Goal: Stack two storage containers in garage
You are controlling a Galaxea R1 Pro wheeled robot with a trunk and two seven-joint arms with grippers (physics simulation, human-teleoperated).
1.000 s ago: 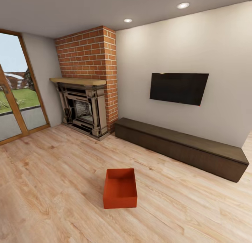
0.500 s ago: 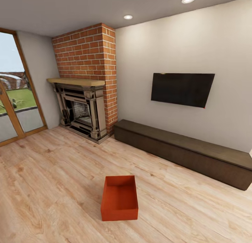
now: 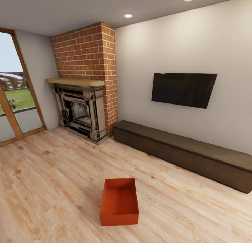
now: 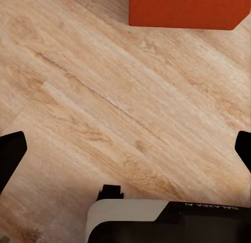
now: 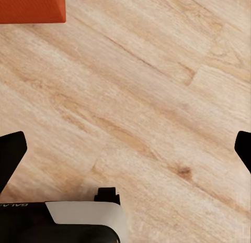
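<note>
A: What lies underfoot?
B: A light wood plank floor [image 3: 52, 187]; farther off a long dark low cabinet [image 3: 182, 152], red brick chimney [image 3: 85, 52] and black wall television [image 3: 183, 89].
A: And the box?
B: The open orange-red rectangular container [image 3: 119, 206] sits ahead of both empty, wide-spread grippers, left gripper [image 4: 125, 148] and right gripper [image 5: 125, 148], untouched.
</note>
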